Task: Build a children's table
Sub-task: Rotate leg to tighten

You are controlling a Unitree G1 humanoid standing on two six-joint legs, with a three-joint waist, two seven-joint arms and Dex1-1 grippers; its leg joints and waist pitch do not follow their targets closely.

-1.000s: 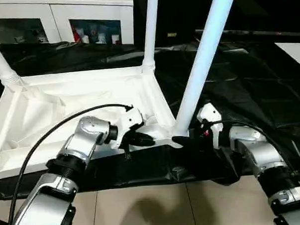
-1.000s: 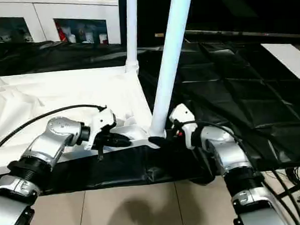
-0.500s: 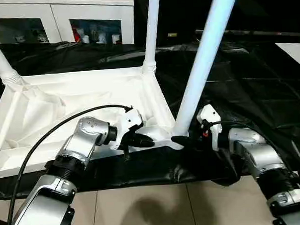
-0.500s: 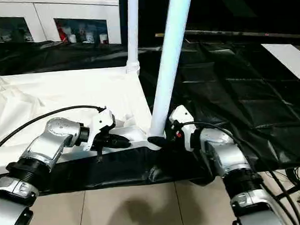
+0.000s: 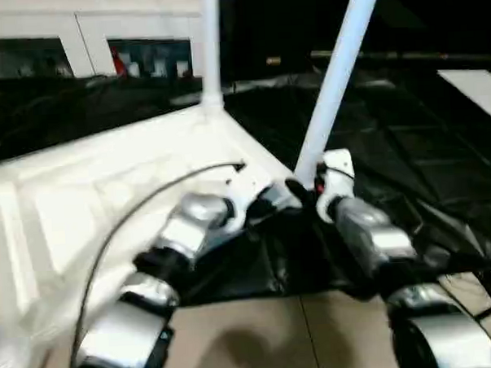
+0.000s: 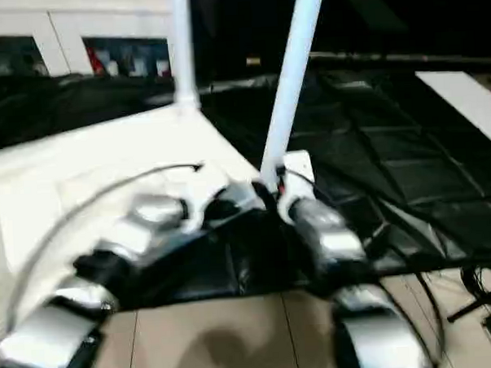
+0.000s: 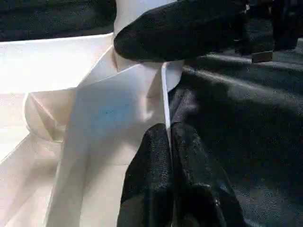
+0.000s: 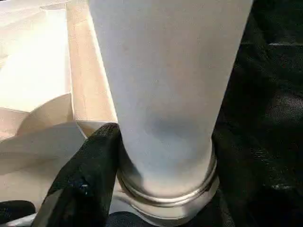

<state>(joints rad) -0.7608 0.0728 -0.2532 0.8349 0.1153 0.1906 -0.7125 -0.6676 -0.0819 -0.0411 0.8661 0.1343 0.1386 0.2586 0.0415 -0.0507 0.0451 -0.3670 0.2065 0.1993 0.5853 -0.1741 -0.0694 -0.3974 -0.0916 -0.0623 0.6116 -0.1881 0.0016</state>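
Note:
The children's table lies upside down: its white tabletop [image 5: 106, 174] rests on black cloth. One white leg [image 5: 211, 47] stands in the far corner socket. A second leg [image 5: 335, 82] rises tilted from the near right corner socket. My left gripper [image 7: 169, 142] is shut on the tabletop's thin rim beside that corner. My right gripper [image 5: 304, 189] is closed around the base of the near leg [image 8: 165, 94], and one black finger [image 8: 90, 175] presses against the leg just above its socket ring. The right gripper's finger [image 7: 180, 28] also shows in the left wrist view, at the corner.
Black cloth [image 5: 390, 129] covers the work surface under and to the right of the tabletop. A white cabinet with glass doors [image 5: 93, 44] stands behind. Tiled floor [image 5: 260, 338] lies in front, with cables [image 6: 487, 296] at the right.
The tabletop and both arms have moved and turned, and look blurred. Both grippers stay at the near right corner. The right gripper's fingers have closed in on the leg's base.

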